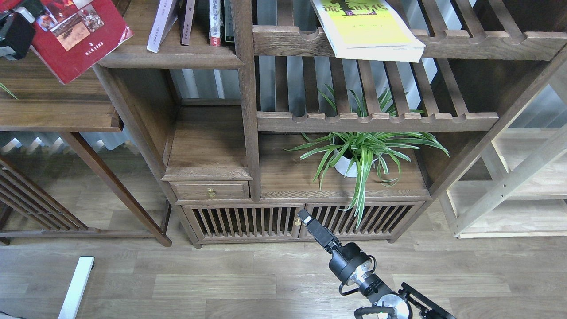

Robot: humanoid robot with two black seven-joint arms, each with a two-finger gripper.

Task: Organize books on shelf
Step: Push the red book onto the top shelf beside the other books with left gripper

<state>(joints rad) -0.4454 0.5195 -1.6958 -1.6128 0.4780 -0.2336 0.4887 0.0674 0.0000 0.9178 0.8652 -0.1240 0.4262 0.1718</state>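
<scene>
My left gripper [15,31] is at the top left corner, shut on the left edge of the dark red book [79,35]. It holds the book tilted in the air, and the book's right corner reaches the left end of the solid dark-brown shelf [168,57]. The lavender-white book [160,24] leans on that shelf beside several upright books [215,22]. The yellow-green book [367,29] lies flat on a slatted rack at the upper right. My right gripper [305,217] hangs low in front of the cabinet doors, dark and seen from the side.
A potted spider plant [361,153] stands on the cabinet top below the slatted racks [376,120]. A lower side shelf [53,115] sits under the red book. A pale wooden frame [509,181] stands at the right. A white bar [77,285] lies on the floor.
</scene>
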